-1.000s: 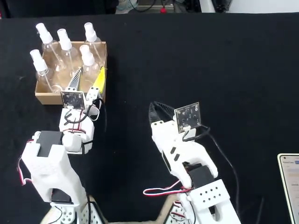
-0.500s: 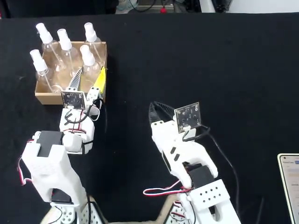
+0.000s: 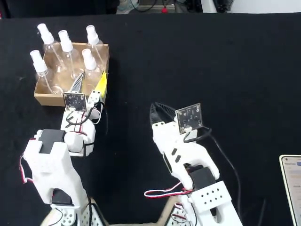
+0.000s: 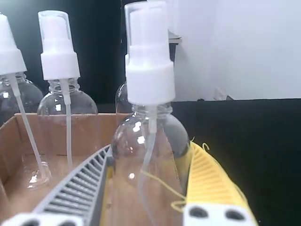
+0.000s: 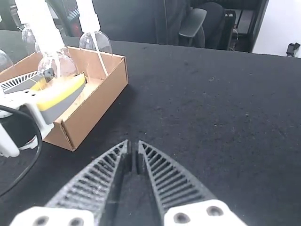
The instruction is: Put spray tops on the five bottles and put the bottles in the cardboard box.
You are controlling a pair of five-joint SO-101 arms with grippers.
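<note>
Work surface: a table (image 3: 211, 70) covered in black cloth. Beyond the cardboard box (image 3: 44, 99) the room shows a white wall (image 4: 244, 47), and behind the table's far edge stands a dark office chair (image 5: 193, 23). A white-framed screen (image 3: 292, 183) lies at the table's edge, far from the box on the right arm's side.

The left gripper (image 3: 92, 72) reaches over the box's near wall. Its grey and yellow fingers (image 4: 207, 174) are closed against opposite sides of a clear bottle (image 4: 146, 155), which stands upright in the box corner nearest the right arm. The right gripper (image 5: 133, 153) hangs over bare cloth well apart from the box, on its open-table side, with its two black fingers pressed together on nothing.

Count: five bottles, all upright inside the box, namely the gripped one and four others (image 3: 64, 52) behind and beside it. Each carries a white spray top (image 4: 148, 70), five in all. One box; two arms.
</note>
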